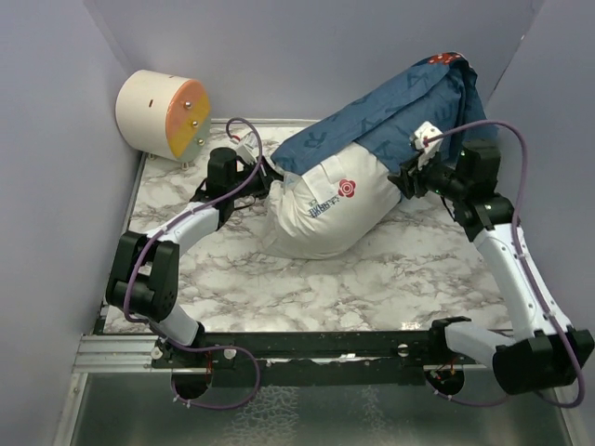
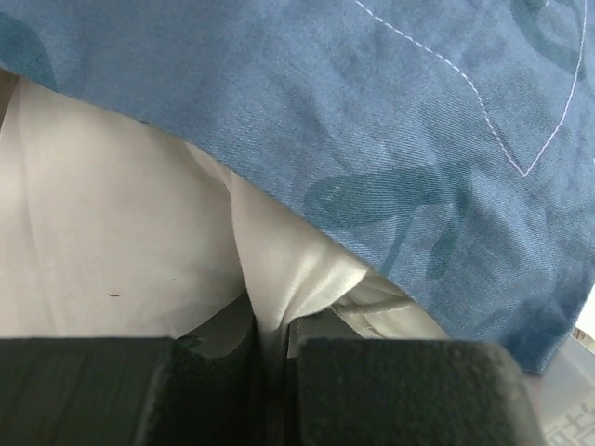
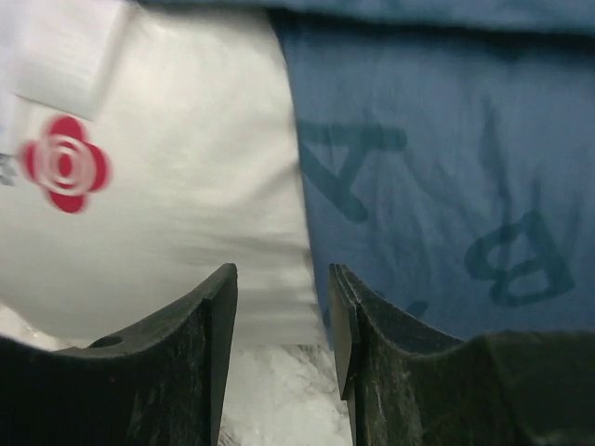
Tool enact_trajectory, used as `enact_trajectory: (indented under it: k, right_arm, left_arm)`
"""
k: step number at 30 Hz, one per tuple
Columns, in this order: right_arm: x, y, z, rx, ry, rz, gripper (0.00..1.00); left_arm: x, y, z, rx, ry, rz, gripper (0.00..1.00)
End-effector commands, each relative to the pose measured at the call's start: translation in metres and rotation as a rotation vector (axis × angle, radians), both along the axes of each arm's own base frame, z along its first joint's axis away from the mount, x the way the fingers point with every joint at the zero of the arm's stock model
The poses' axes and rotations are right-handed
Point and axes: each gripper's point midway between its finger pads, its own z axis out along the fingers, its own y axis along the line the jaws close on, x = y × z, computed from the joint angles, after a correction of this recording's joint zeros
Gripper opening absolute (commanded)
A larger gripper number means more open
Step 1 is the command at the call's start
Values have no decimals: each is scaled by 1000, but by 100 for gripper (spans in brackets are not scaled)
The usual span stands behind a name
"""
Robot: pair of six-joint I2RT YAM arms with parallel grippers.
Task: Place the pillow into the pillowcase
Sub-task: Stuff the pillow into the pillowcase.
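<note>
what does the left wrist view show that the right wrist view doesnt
Only the left wrist view shows the left gripper shut on a pinched fold of white fabric, apparently the pillow, with white stitching lines running across the pillowcase.

Only the right wrist view shows the right gripper with its jaws apart and nothing between them, the marble tabletop below, and a red flower-shaped logo on the pillow.

Both show white pillow beside blue pillowcase printed with darker blue shapes, seen close up.
</note>
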Motion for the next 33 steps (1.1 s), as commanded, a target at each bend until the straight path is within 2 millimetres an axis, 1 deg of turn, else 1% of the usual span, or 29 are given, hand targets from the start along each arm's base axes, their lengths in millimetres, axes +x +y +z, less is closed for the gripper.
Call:
enact_trajectory:
  k: [1, 3, 4, 6, 8, 9, 11, 12, 14, 15, 16, 17, 19, 20, 21, 23, 24, 25, 26, 28, 30, 31, 33]
  right_arm:
    - [40, -27, -59, -91, 86, -170, 44]
    - [47, -29, -69, -103, 112, -182, 44]
    - [53, -33, -73, -117, 115, -205, 44]
    - [67, -47, -78, -156, 97, -288, 44]
    - [79, -62, -78, -190, 59, -367, 43]
    - [83, -67, -78, -206, 43, -395, 40]
    - [88, -73, -76, -230, 17, -420, 27]
    - [89, -73, -77, -236, 14, -415, 20]
    - [89, -65, -78, -227, 20, -371, 10]
    - [88, -58, -78, -215, 27, -329, 7]
    - [85, -47, -78, -195, 37, -270, 4]
    - [78, -33, -79, -169, 60, -190, 1]
    - [56, 5, -74, -84, 106, 36, 1]
    - [39, 25, -69, -29, 138, 172, 1]
    - [18, 47, -60, 29, 166, 335, 1]
    - [-22, 83, -37, 132, 213, 603, 1]
    - [-35, 99, -15, 152, 192, 709, 1]
    - [-48, 115, -3, 166, 205, 787, 1]
    - [-56, 129, 8, 172, 218, 835, 1]
    - [-67, 151, 29, 191, 243, 908, 1]
    - [-69, 160, 45, 231, 278, 955, 1]
    - [-67, 162, 49, 248, 297, 965, 1]
    - [-61, 165, 45, 270, 341, 949, 1]
  left_arm:
    - [0, 6, -33, 75, 79, 20, 0]
    - [0, 6, -33, 75, 76, 18, 0]
    - [-1, 6, -32, 74, 75, 14, 0]
    - [-2, 5, -33, 74, 78, 9, 0]
    - [-2, 7, -33, 79, 76, 9, 0]
    - [-3, 7, -33, 83, 75, 6, 0]
    - [-2, 7, -31, 92, 70, 4, 0]
    - [-1, 8, -31, 95, 69, 3, 0]
    - [0, 8, -29, 94, 65, 4, 0]
    - [1, 7, -29, 93, 65, 2, 0]
    - [2, 7, -27, 91, 62, 1, 0]
    - [3, 6, -27, 89, 63, 0, 0]
    - [5, 5, -27, 85, 66, -2, 0]
    - [6, 4, -28, 83, 67, -1, 0]
    - [7, 4, -27, 80, 67, 0, 0]
    - [10, 3, -25, 75, 68, 2, 0]
    - [12, 3, -24, 74, 68, 4, 0]
    - [13, 2, -23, 72, 67, 6, 0]
    - [13, 2, -21, 69, 67, 8, 0]
    - [14, 1, -18, 61, 66, 11, 0]
    - [13, 2, -16, 57, 63, 12, 0]
    - [11, 2, -16, 57, 63, 14, 0]
    - [8, 3, -16, 59, 61, 18, 0]
